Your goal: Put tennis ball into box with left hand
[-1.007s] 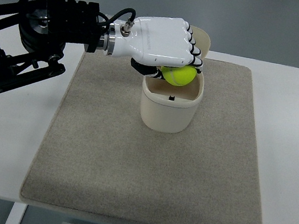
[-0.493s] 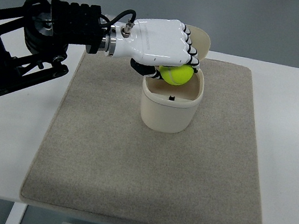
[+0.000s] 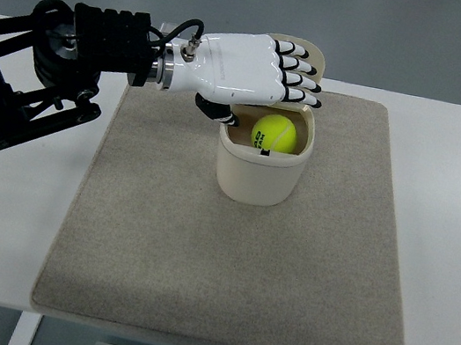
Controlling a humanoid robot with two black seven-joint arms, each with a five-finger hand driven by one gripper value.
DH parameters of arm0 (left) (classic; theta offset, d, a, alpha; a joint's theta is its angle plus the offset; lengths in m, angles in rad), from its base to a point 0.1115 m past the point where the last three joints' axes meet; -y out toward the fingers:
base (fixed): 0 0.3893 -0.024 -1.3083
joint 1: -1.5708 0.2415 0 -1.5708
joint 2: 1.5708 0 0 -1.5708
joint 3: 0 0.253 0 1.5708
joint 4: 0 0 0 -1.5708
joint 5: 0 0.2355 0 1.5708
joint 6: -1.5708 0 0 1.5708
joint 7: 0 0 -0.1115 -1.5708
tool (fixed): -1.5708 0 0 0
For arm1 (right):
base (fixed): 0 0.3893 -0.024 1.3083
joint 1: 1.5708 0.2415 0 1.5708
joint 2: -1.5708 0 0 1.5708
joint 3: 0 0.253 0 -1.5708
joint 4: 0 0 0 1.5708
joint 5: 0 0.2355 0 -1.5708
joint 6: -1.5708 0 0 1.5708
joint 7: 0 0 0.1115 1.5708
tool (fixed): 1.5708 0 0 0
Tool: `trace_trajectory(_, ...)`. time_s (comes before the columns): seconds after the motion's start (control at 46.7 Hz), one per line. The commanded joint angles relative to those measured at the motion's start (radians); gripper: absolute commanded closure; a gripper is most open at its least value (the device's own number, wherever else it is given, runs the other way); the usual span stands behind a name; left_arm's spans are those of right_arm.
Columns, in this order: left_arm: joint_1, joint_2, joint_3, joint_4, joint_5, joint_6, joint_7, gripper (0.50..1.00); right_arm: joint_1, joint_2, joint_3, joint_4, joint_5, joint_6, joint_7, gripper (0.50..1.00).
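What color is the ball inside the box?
Bright yellow-green; the ball shows clearly in the top view, inside the cream box.

A white table [image 3: 446, 264] fills most of the view, with a beige mat [image 3: 228, 288] laid across its middle. Beyond its far edge lies a plain grey floor [image 3: 398, 32], evenly lit.

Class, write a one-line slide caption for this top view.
Left hand open above the box, ball inside.
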Motion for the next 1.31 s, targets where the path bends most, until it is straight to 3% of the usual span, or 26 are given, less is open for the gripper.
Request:
trace_trajectory(0.0, 0.003, 0.017, 0.000, -0.002, 0.000, 0.023, 0.000, 0.512, 0.000, 0.000, 0.000, 0.000, 0.000, 0.000, 0.000, 0.599)
trace_trajectory(0.129, 0.003, 0.057, 0.035, -0.008, 0.000, 0.104, -0.002, 0.508, 0.000, 0.000, 0.000, 0.000, 0.000, 0.000, 0.000, 0.597)
trace_trajectory(0.343, 0.003, 0.167, 0.118, -0.011, -0.149, 0.320, -0.003, 0.506, 0.000, 0.000, 0.000, 0.000, 0.000, 0.000, 0.000, 0.599)
trace_trajectory(0.493, 0.003, 0.246, 0.146, -0.011, -0.193, 0.380, -0.003, 0.504, 0.000, 0.000, 0.000, 0.000, 0.000, 0.000, 0.000, 0.599)
trace_trajectory(0.686, 0.031, 0.304, 0.146, 0.003, -0.282, 0.387, -0.003, 0.506, 0.000, 0.000, 0.000, 0.000, 0.000, 0.000, 0.000, 0.599)
trace_trajectory(1.029, 0.068, 0.301, 0.147, 0.056, -0.909, 0.357, -0.002, 0.506, 0.000, 0.000, 0.000, 0.000, 0.000, 0.000, 0.000, 0.597)
trace_trajectory(1.286, 0.111, 0.290, 0.147, 0.154, -1.305, 0.184, 0.000, 0.504, 0.000, 0.000, 0.000, 0.000, 0.000, 0.000, 0.000, 0.597)
